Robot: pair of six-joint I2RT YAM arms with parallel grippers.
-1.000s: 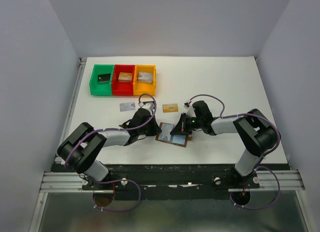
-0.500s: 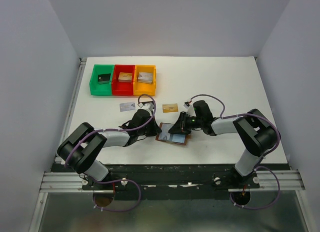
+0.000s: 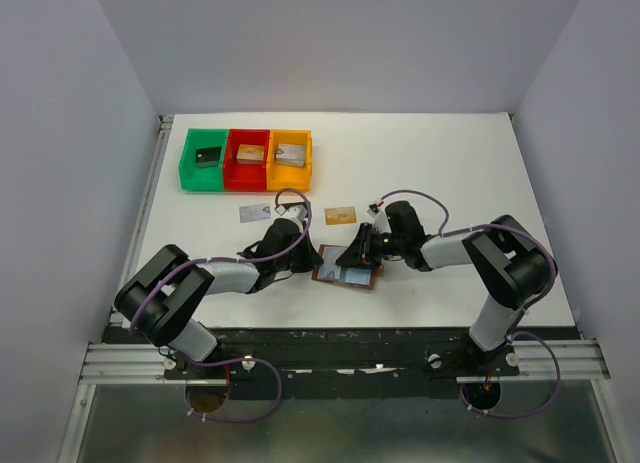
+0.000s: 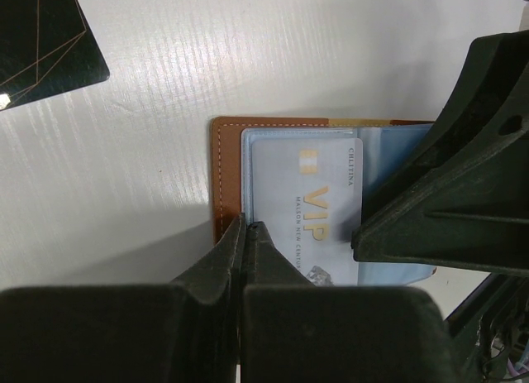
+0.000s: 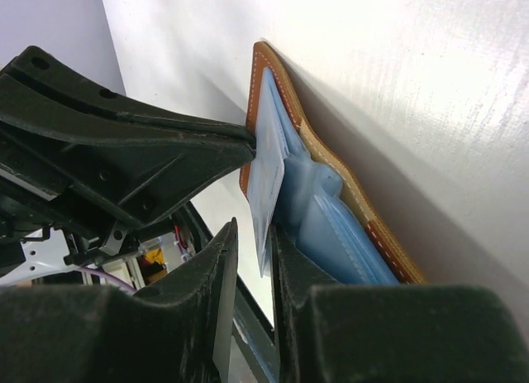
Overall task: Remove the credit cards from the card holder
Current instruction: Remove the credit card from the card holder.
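The card holder [image 3: 348, 275] lies open on the white surface [image 3: 450, 163], near its near edge and about midway between left and right, with its brown leather outside facing down and its light blue lining up. Both arms reach in to it, one from each side.

The left end effector [image 4: 245, 227] is closed, its two fingers pressed together with nothing between them. Its tip rests at the left edge of the card holder, where the leather border meets the lining.

A silvery VIP card [image 4: 304, 209] sits in the left half of the card holder, partly drawn out of its blue pocket. In the right wrist view one edge of this card stands lifted off the lining.

The right end effector [image 5: 254, 234] is over the right half of the card holder. Its jaws stand a little apart, and the raised card edge sits in the gap between them. A sliver of space shows beside the card, so the jaws are not clamped on it.

Three more cards lie loose on the surface:
- A black card [image 4: 37, 35] lies beyond the card holder and a little to the left, well apart from it.
- A silvery card [image 3: 255, 212] lies farther to the left.
- A gold-tan card [image 3: 341, 215] lies beyond the card holder.

At the far left stand a green tray [image 3: 189, 163], a red tray [image 3: 233, 163] and an orange tray [image 3: 305, 163], side by side and touching. Each holds one small block.
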